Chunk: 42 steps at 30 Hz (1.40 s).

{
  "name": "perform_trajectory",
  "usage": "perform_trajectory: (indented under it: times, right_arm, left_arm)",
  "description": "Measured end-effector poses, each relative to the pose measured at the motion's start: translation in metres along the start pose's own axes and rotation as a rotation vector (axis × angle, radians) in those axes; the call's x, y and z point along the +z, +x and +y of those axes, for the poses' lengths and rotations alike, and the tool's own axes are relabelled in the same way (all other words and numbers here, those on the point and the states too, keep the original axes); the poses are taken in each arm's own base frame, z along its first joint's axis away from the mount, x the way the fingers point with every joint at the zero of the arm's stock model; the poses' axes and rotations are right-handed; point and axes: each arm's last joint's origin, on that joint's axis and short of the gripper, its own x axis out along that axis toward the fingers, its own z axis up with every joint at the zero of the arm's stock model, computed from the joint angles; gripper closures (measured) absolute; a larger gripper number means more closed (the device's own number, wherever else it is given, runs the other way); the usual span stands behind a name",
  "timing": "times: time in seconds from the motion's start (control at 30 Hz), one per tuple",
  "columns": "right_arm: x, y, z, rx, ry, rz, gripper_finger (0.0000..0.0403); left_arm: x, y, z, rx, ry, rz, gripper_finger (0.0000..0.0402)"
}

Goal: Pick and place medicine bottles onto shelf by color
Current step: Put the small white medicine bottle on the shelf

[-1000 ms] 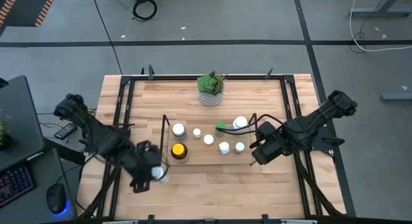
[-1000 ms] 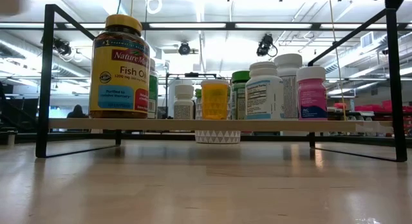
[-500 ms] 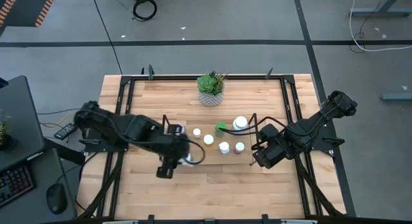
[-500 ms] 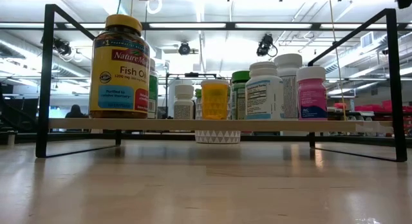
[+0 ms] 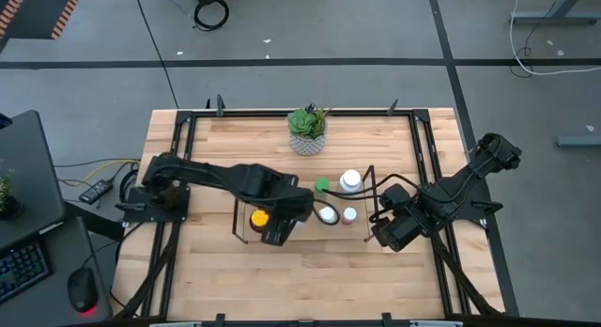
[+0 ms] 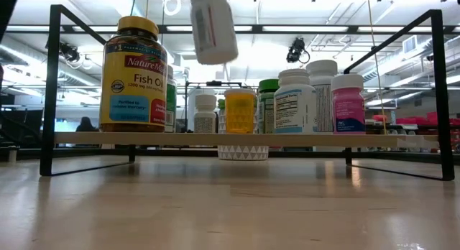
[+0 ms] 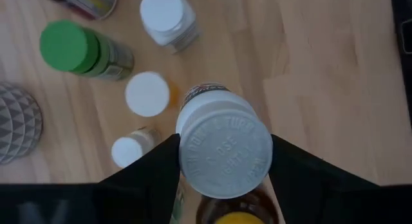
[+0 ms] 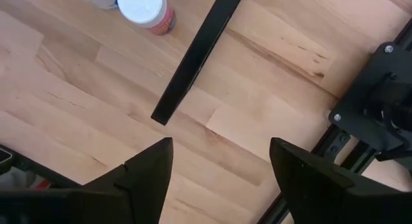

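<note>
Left claw (image 7: 222, 185) clenched on white-capped bottle (image 7: 224, 149), held above shelf (image 5: 240, 191) near surface centre | right claw (image 8: 219, 169) released, parked by shelf's right end.

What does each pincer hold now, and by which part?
The left pincer holds a white-capped bottle by its sides just below the cap, above the shelf. The right pincer is open and holds nothing.

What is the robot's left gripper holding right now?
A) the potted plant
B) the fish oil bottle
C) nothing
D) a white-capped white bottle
D: the left gripper is closed on a white bottle, which the low view shows hanging above the shelf.
</note>
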Motion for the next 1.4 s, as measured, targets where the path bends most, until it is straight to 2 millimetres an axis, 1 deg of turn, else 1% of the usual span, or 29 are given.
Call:
perform_trajectory:
  times: [0.1,0.2,0.3,0.43,0.57,0.73,0.9,1.03,1.13,1.3,1.4]
  right_arm:
    - [0.0,0.0,0.0,-0.001,-0.001,0.012,0.0138]
    - [0.0,0.0,0.0,-0.001,-0.001,0.015,0.0138]
    - [0.0,0.0,0.0,-0.001,-0.001,0.015,0.0138]
    - [0.0,0.0,0.0,-0.001,0.0,0.015,0.0138]
    - [0.0,0.0,0.0,0.001,0.004,0.015,0.0138]
    - [-0.001,0.0,0.0,0.0,0.003,0.015,0.0138]
    - [0.0,0.0,0.0,-0.001,0.004,0.009,0.0138]
    - [0.0,0.0,0.0,0.001,0.007,-0.002,0.0138]
    - [0.0,0.0,0.0,0.001,0.007,-0.004,0.0138]
    - [0.0,0.0,0.0,0.001,0.007,-0.004,0.0138]
    - [0.0,0.0,0.0,0.002,0.007,-0.004,0.0138]
  left_arm:
    - [0.002,0.009,0.007,-0.021,-0.018,0.019,0.0191]
    - [0.004,0.019,0.01,-0.032,-0.021,0.041,0.0186]
    - [0.006,0.031,0.009,-0.035,-0.015,0.077,0.0184]
    - [0.008,0.047,0.006,-0.036,-0.027,0.119,0.019]
    - [0.011,0.059,0.006,-0.006,-0.03,0.134,0.0189]
    - [0.012,0.066,0.005,-0.001,-0.054,0.144,0.0182]
    - [0.016,0.067,0.003,-0.002,-0.077,0.104,0.019]
    - [0.016,0.067,0.0,-0.013,-0.101,0.102,0.0183]
    - [0.016,0.073,0.0,-0.011,-0.12,0.127,0.0181]
    - [0.015,0.085,-0.001,-0.009,-0.123,0.161,0.019]
    - [0.016,0.088,-0.001,-0.009,-0.123,0.159,0.0187]
